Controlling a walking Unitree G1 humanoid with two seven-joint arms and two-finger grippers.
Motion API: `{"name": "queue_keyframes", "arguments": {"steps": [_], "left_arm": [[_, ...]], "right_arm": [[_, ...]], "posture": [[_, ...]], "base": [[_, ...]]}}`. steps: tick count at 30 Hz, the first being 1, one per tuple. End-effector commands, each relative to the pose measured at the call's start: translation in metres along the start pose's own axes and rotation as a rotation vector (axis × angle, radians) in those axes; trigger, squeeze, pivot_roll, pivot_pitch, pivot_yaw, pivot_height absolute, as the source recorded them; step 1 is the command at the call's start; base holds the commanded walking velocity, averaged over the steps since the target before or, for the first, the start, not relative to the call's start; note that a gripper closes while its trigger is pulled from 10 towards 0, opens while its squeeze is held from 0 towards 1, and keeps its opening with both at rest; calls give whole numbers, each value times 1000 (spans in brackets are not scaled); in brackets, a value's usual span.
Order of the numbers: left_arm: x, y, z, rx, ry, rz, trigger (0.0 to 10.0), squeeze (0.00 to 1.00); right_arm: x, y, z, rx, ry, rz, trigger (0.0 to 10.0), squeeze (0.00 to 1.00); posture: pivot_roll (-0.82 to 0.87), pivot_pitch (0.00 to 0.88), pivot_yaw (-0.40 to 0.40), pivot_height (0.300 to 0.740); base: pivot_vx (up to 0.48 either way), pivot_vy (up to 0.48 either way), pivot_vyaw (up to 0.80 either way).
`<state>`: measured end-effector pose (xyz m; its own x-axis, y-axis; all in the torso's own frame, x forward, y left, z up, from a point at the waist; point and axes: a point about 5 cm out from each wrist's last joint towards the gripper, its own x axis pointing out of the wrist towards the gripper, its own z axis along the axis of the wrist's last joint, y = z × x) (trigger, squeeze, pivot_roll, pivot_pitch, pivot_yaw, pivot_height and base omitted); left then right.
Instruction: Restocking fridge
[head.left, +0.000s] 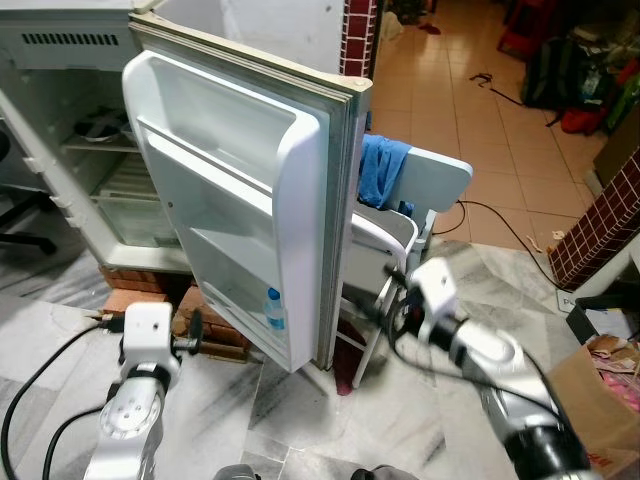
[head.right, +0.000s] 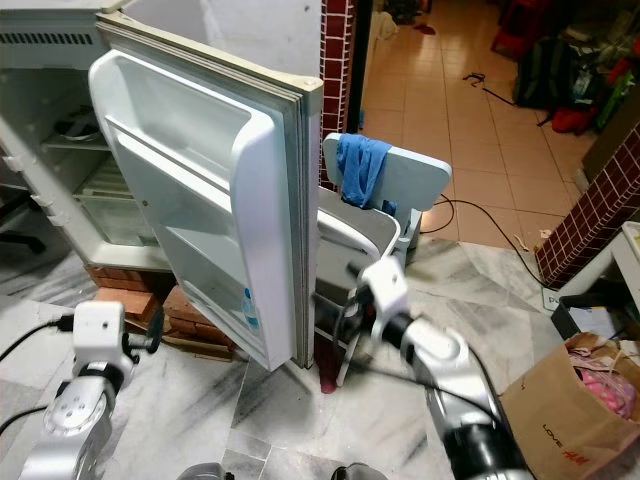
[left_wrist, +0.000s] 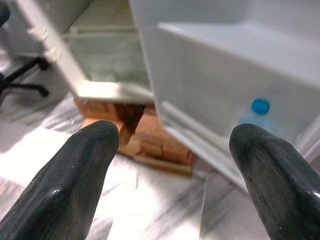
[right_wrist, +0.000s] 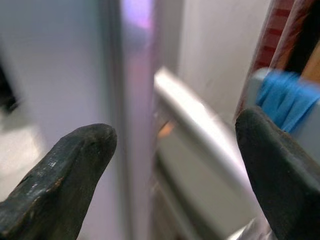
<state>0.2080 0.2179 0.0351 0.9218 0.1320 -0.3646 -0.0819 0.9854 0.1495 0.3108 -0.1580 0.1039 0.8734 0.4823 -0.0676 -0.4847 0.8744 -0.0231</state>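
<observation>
The white fridge (head.left: 70, 150) stands open, and its door (head.left: 240, 200) swings wide towards me with its shelves showing. A small water bottle with a blue cap (head.left: 274, 308) stands in the lowest door shelf; its cap and body (left_wrist: 257, 112) also appear in the left wrist view. My left gripper (head.left: 195, 333) is low, just left of the door's bottom, open and empty, with its fingers (left_wrist: 75, 165) spread. My right gripper (head.left: 390, 305) is on the door's other side by the white chair (head.left: 420, 190). It is blurred, open and empty, with both fingers (right_wrist: 65, 165) apart.
A blue cloth (head.left: 382, 168) hangs on the white chair behind the door. Red bricks (head.left: 150, 300) prop up the fridge's base. An office chair's legs (head.left: 25, 225) are at far left. Cables (head.left: 40, 390) cross the marble floor. A paper bag (head.right: 570, 410) stands at right.
</observation>
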Motion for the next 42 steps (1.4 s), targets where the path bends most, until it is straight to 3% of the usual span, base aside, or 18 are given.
{"name": "queue_keyframes", "arguments": {"steps": [1, 8, 11, 13, 14, 16, 19, 20, 22, 26, 28, 31, 34, 37, 39, 42], "left_arm": [[-3, 9, -1, 32, 18, 28, 10000, 0], [-7, 13, -7, -18, 44, 56, 10000, 0], [-8, 11, -6, -16, 49, 50, 10000, 0], [-8, 11, -7, -16, 52, 47, 10000, 0], [-7, 11, -7, -14, 50, 43, 10000, 0], [-7, 11, -7, -14, 50, 43, 10000, 0], [-5, 11, -11, -14, 56, 38, 10000, 0], [-3, 13, -17, -16, 68, 38, 10000, 0], [-2, 14, -20, -16, 74, 38, 10000, 0], [-1, 17, -28, -20, 90, 44, 10000, 0], [0, 18, -31, -23, 98, 47, 10000, 0], [1, 18, -38, -26, 111, 46, 10000, 0], [1, 18, -40, -26, 115, 44, 10000, 0], [3, 19, -45, -28, 120, 43, 10000, 0], [4, 19, -50, -31, 130, 42, 10000, 0], [5, 19, -53, -33, 136, 41, 10000, 0]], "right_arm": [[11, -9, 13, 32, -69, -98, 10000, 0], [44, -6, 46, 147, -188, -149, 10000, 0], [60, 9, 61, 247, -254, -61, 10000, 0], [63, 23, 71, 326, -298, 65, 10000, 0], [60, 36, 78, 390, -325, 194, 10000, 0], [60, 36, 78, 390, -325, 194, 10000, 0], [41, 68, 96, 535, -381, 541, 10000, 0], [15, 86, 106, 601, -400, 774, 10000, 0], [0, 94, 109, 633, -399, 882, 10000, 0], [-15, 95, 100, 678, -367, 896, 10000, 0], [-17, 93, 90, 674, -324, 877, 10000, 0], [-11, 80, 55, 582, -165, 700, 10000, 0], [-10, 73, 40, 525, -95, 636, 10000, 0], [-17, 62, 19, 420, 42, 610, 10000, 0], [-26, 52, -3, 282, 201, 608, 10000, 0], [-30, 35, -24, 123, 348, 541, 10000, 0]], "posture": [[132, 35, -6, 740], [160, 29, -19, 740], [168, 23, -24, 740], [169, 22, -25, 740], [167, 21, -26, 740], [167, 21, -26, 740], [165, 21, -27, 740], [163, 20, -27, 740], [163, 24, -28, 740], [162, 29, -28, 740], [160, 33, -29, 740], [157, 38, -28, 740], [159, 39, -29, 740], [161, 41, -29, 740], [160, 42, -31, 740], [159, 45, -33, 740]], "base": [[0, 0, 0], [0, 0, 0], [0, 0, 0], [0, 0, 0], [0, 0, 0], [0, 0, 0], [0, 0, 0], [0, 0, 0], [0, 0, 0], [0, 0, 0], [0, 0, 0], [0, 0, 0], [0, 0, 0], [0, 0, 0], [0, 0, 0], [0, 0, 0]]}}
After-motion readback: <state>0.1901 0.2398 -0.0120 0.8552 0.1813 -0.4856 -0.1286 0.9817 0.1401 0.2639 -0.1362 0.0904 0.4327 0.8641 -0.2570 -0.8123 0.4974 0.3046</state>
